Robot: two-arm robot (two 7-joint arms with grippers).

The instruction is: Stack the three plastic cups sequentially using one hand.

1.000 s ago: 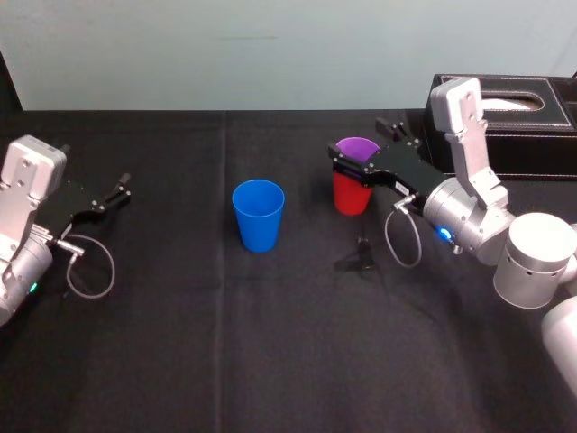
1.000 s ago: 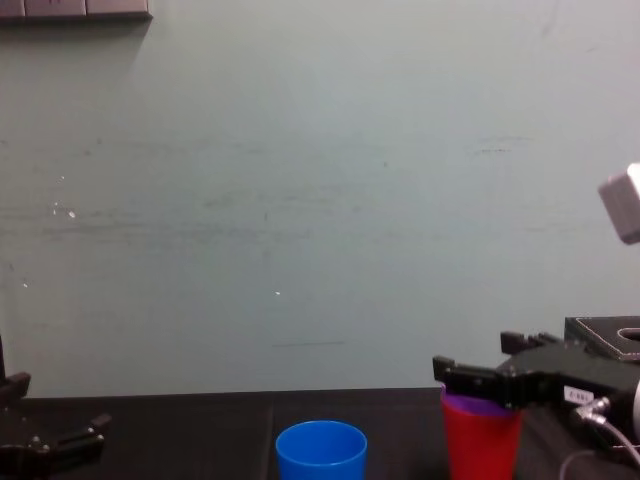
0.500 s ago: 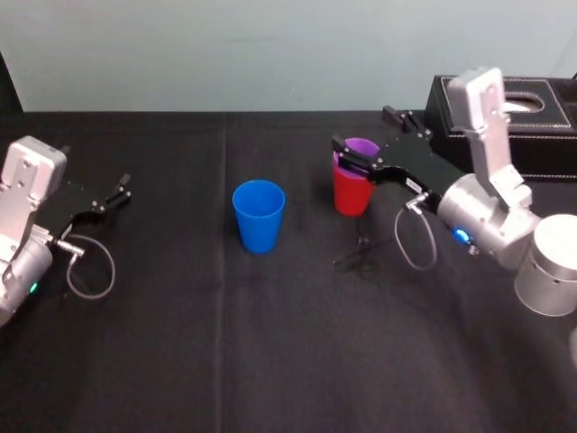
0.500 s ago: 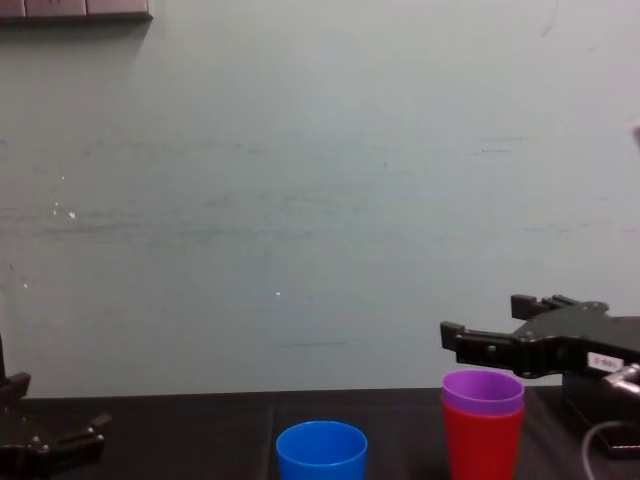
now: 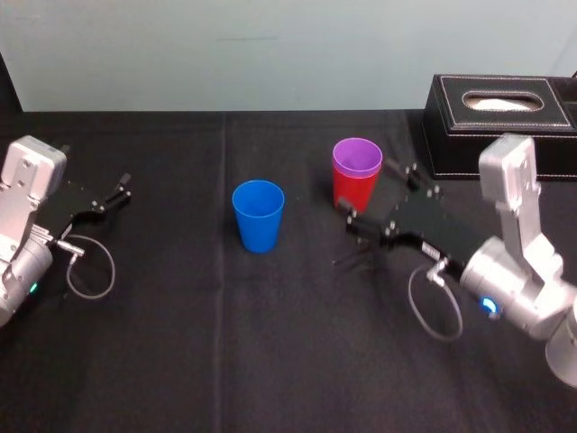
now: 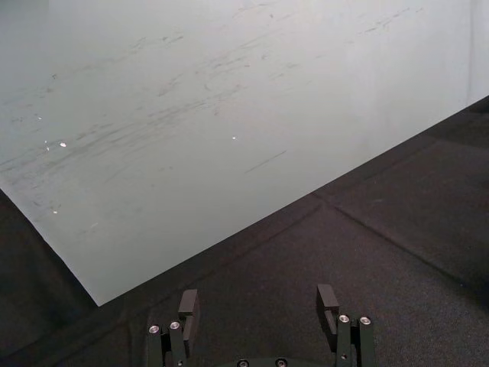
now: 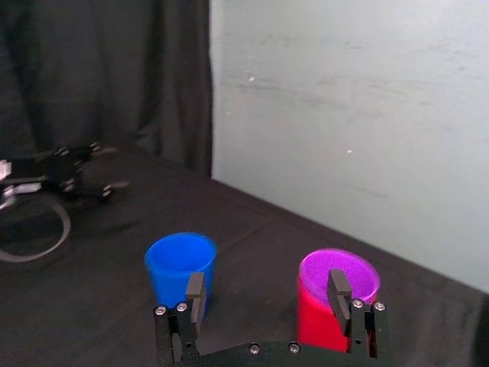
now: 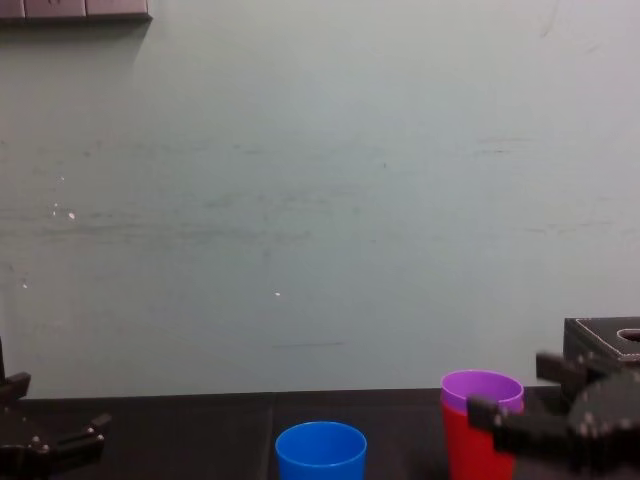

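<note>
Blue cup [image 5: 258,216], purple cup [image 5: 357,157], red cup [image 5: 353,194] — three; one box [image 5: 451,135].

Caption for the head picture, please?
Purple cup nested in red cup, blue cup apart; open right gripper near them, left gripper parked aside.

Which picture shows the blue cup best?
The head view: the whole blue cup stands in the open on the table, rim to base. The chest view cuts off its bottom; the right wrist view hides part behind the right gripper.

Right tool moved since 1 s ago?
Yes. In the head view, right tool pulled back off the purple cup toward the robot, away from the box.
</note>
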